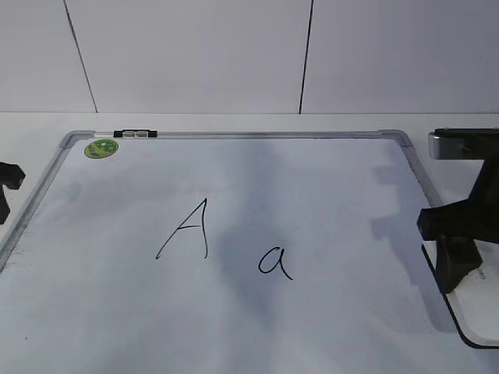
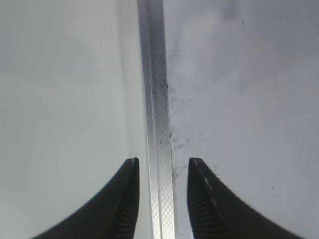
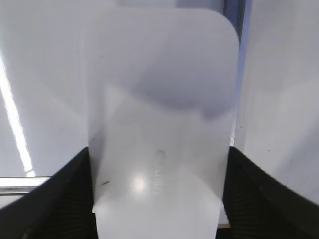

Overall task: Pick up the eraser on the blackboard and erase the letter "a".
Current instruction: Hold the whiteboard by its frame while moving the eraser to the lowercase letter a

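Right gripper (image 3: 158, 199) holds the eraser (image 3: 162, 99), jaws closed on its sides; left gripper (image 2: 163, 199) spread, empty.

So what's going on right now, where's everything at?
Right pincer holding the eraser. Left pincer open over the blackboard frame. Letter "a" untouched, path clear.

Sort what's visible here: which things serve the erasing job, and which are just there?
Job: eraser between right end effector fingers; small "a"; whiteboard.
Just there: capital "A"; green sticker; left end effector, idle over the frame.
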`<action>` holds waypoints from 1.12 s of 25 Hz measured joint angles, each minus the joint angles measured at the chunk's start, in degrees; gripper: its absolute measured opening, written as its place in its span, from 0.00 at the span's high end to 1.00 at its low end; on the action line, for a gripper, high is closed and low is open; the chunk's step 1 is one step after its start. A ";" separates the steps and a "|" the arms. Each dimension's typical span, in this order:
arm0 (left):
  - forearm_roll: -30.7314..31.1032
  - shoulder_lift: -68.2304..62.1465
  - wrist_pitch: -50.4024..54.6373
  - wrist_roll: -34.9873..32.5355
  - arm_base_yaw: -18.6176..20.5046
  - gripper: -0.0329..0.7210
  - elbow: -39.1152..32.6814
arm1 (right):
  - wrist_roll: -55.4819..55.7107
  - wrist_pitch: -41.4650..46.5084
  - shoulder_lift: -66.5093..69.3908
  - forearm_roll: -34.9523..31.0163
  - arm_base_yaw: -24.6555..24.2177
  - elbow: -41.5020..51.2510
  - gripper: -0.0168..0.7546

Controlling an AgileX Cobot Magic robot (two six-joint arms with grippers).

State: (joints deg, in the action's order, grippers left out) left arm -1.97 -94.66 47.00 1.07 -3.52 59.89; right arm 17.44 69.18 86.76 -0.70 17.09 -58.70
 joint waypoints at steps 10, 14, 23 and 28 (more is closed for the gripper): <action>0.00 -8.81 1.13 0.00 3.85 0.63 7.51 | -0.60 0.11 0.00 -0.22 0.00 0.00 0.24; -0.23 -10.70 1.25 0.00 4.06 0.63 7.60 | -0.60 0.11 0.00 -0.22 0.00 0.00 0.24; -2.00 -12.99 1.25 -1.07 4.06 0.63 7.60 | -0.60 0.11 0.00 -0.22 0.00 0.00 0.24; -2.07 -12.99 1.25 -1.07 4.06 0.63 7.60 | -0.72 0.11 0.00 -0.22 0.00 0.00 0.24</action>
State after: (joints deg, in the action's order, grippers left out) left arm -4.05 -107.66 48.25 0.00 0.54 67.50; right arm 16.72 69.29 86.76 -0.91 17.09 -58.70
